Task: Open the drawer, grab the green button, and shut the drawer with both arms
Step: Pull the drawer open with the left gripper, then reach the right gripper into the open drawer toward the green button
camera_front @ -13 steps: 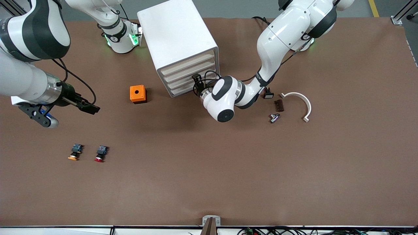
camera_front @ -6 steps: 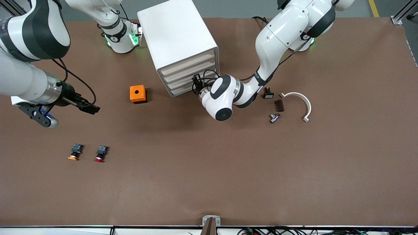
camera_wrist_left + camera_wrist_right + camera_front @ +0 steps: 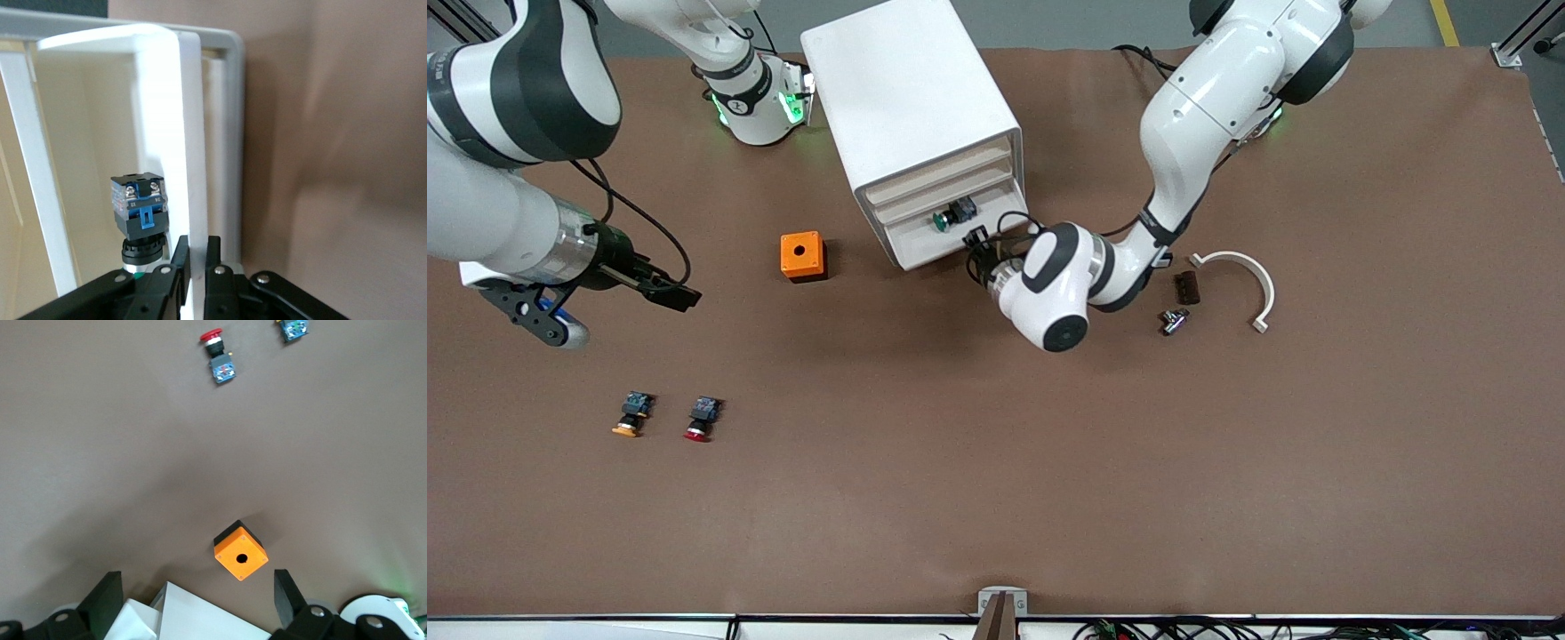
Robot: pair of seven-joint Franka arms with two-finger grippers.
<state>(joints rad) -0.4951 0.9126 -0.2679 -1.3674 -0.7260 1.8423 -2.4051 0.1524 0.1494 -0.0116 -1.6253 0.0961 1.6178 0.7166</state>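
Observation:
The white cabinet (image 3: 907, 89) has one drawer (image 3: 947, 252) pulled partly out. In it lies the green-capped button (image 3: 951, 214), black-bodied with a bluish rear block (image 3: 140, 213). My left gripper (image 3: 975, 247) is shut on the drawer's white front wall (image 3: 167, 133), one finger on each side of it (image 3: 197, 257), just beside the button. My right gripper (image 3: 680, 298) hangs open over bare table toward the right arm's end and waits. In the right wrist view, nothing is between its fingers (image 3: 197, 593); the cabinet's corner (image 3: 200, 620) lies beneath them.
An orange box (image 3: 802, 256) with a round hole sits beside the cabinet. An orange-capped button (image 3: 631, 414) and a red-capped one (image 3: 702, 418) lie nearer the front camera. A white curved piece (image 3: 1264, 276), a dark block (image 3: 1185, 287) and a metal part (image 3: 1174, 320) lie toward the left arm's end.
My left gripper has shut on the drawer front and pulled it out toward the front camera, uncovering the green button. The right arm has stayed still.

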